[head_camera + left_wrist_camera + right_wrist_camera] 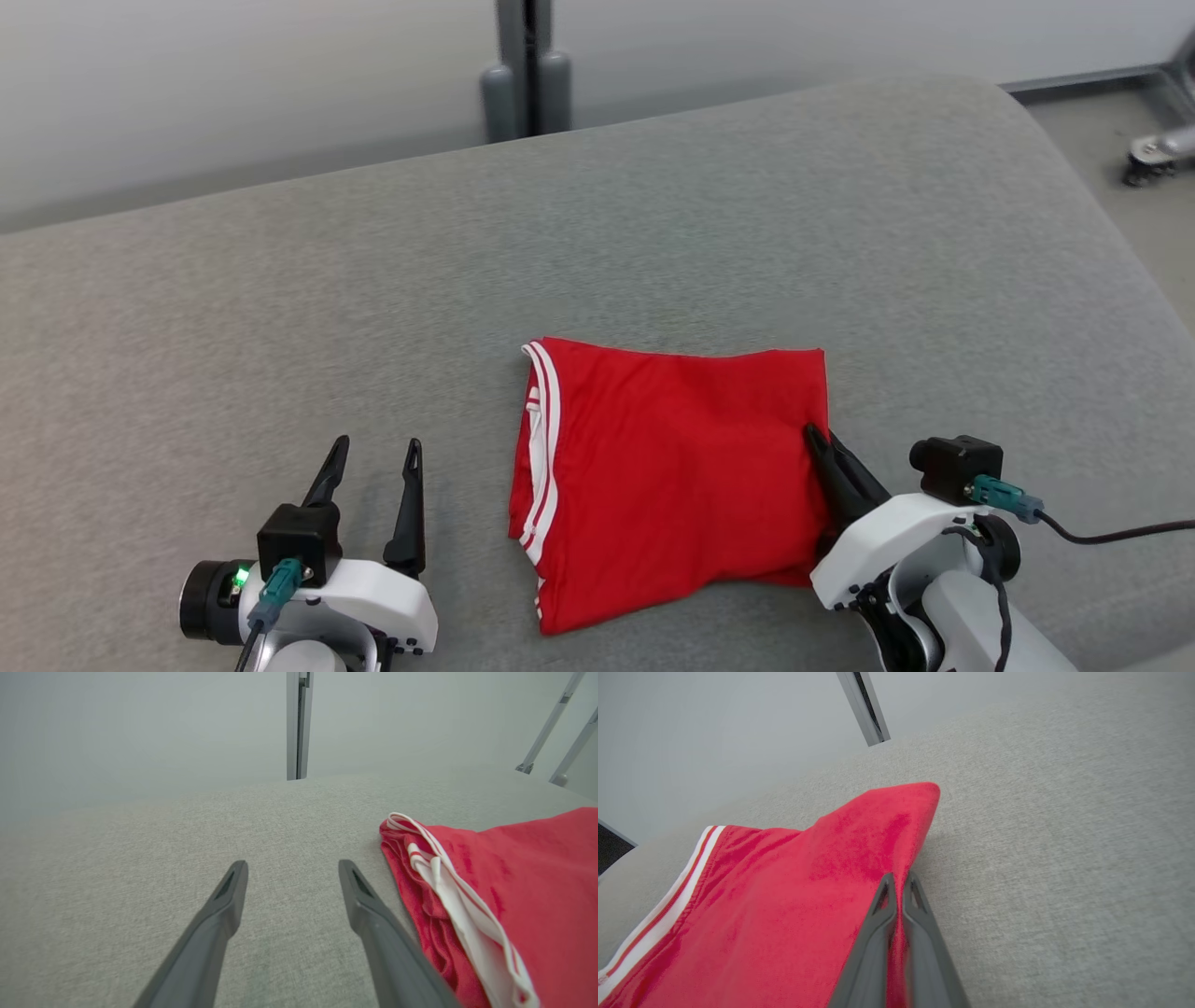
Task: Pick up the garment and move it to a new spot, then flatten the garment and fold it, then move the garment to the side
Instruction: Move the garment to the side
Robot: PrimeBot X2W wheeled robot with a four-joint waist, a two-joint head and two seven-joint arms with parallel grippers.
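Observation:
The garment (672, 467) is red with white stripes along its left edge, folded into a rough rectangle on the grey cushion. My right gripper (817, 439) is shut on the garment's right edge; in the right wrist view red cloth (808, 896) is pinched between the closed fingers (882, 924) of that gripper (899, 882). My left gripper (373, 453) is open above the cushion to the left of the garment, a short gap away. In the left wrist view its gripper (292, 870) spreads wide, with the striped edge of the garment (490, 896) just to the right.
The grey cushion (373, 280) stretches wide to the left and behind the garment. A dark post (527, 65) stands behind it against a pale wall. Floor and a metal caster (1153, 154) lie past the cushion's right edge.

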